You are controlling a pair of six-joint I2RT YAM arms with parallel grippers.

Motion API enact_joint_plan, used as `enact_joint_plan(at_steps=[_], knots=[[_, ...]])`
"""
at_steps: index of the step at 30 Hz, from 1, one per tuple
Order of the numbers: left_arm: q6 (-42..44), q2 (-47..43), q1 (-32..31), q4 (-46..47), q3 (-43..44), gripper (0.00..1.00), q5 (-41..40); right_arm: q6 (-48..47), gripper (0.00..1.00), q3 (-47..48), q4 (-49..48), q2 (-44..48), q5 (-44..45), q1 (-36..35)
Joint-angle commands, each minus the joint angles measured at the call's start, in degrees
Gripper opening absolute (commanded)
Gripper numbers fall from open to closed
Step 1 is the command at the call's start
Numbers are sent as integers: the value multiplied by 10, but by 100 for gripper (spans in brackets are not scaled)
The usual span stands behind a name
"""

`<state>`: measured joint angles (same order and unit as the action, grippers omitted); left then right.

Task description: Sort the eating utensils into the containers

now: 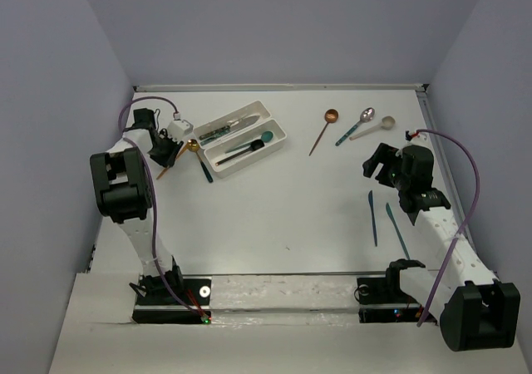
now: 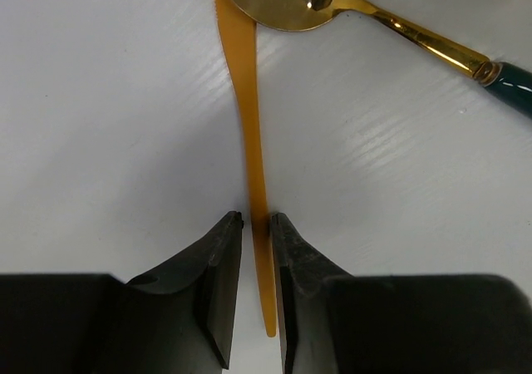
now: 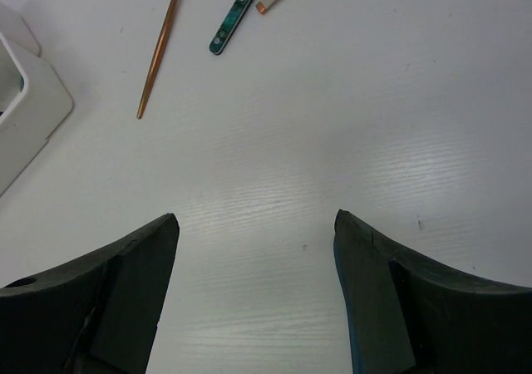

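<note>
My left gripper (image 2: 255, 218) is closed narrowly round the handle of an orange knife (image 2: 249, 108) that lies on the table; in the top view the gripper (image 1: 170, 152) is left of the two white trays (image 1: 258, 105). A gold spoon (image 2: 283, 0) with a dark teal handle lies just beyond the knife. One tray holds a silver knife (image 1: 229, 127); the other (image 1: 283, 138) holds a teal spoon (image 1: 249, 147). My right gripper (image 3: 256, 224) is open and empty over bare table. A copper spoon (image 1: 324, 129), a silver spoon (image 1: 356, 126) and a cream spoon (image 1: 374, 127) lie beyond it.
Two slim teal-blue knives (image 1: 372, 218) lie near the right arm. A small white camera is mounted on the left gripper. Walls close in the table at the back and sides. A tray corner (image 3: 33, 100) shows at the left of the right wrist view.
</note>
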<state>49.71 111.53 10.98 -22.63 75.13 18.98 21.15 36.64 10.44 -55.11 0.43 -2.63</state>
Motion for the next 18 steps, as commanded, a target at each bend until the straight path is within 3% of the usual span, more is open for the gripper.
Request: enact_joint_plan(at_steps=[1,3,5,13,18], knots=[[7,-4,4,-61,-17,32,-36,-4,82,-1,-10,11,10,3],[-1,0,5,-53,-16,19,-35,-3,82,0,-10,9,10,3],[-17,4,5,-30,-20,0,-34,-2,82,-2,-10,8,10,3],[-137,-62,26,128,-53,0,-39,-2,82,-3,-10,16,16,3],[-201,-116,39,177,-51,0,3,-1,82,-3,-9,12,15,3]])
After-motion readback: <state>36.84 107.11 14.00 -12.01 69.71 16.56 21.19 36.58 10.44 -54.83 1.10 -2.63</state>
